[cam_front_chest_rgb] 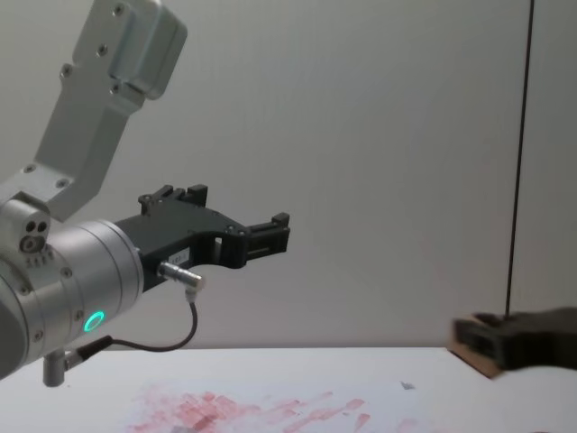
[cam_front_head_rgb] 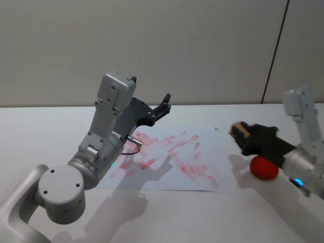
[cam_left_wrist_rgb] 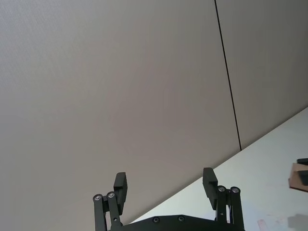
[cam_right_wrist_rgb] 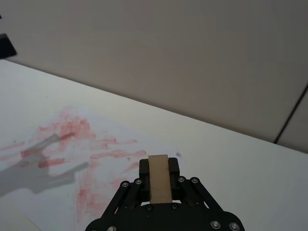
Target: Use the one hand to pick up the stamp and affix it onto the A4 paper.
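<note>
My right gripper (cam_front_head_rgb: 239, 132) is shut on the stamp (cam_front_head_rgb: 240, 131), a small light-brown wooden block (cam_right_wrist_rgb: 158, 179) clamped between its black fingers. It hangs above the table just off the right edge of the A4 paper (cam_front_head_rgb: 167, 158). That white sheet (cam_right_wrist_rgb: 82, 144) is smeared with red-pink ink and has a small grey mark near its far right corner. In the chest view the stamp (cam_front_chest_rgb: 473, 361) and right gripper (cam_front_chest_rgb: 505, 341) come in low at the right, above the paper (cam_front_chest_rgb: 270, 404). My left gripper (cam_front_head_rgb: 164, 104) is raised high over the sheet's far left part, open and holding nothing (cam_left_wrist_rgb: 165, 185).
A red rounded object (cam_front_head_rgb: 264, 168) lies on the table under my right forearm, right of the paper. The left arm's grey links (cam_front_head_rgb: 109, 126) stand tall over the sheet's left side. A plain wall with a dark vertical seam (cam_front_head_rgb: 276, 50) runs behind the white table (cam_front_head_rgb: 40, 126).
</note>
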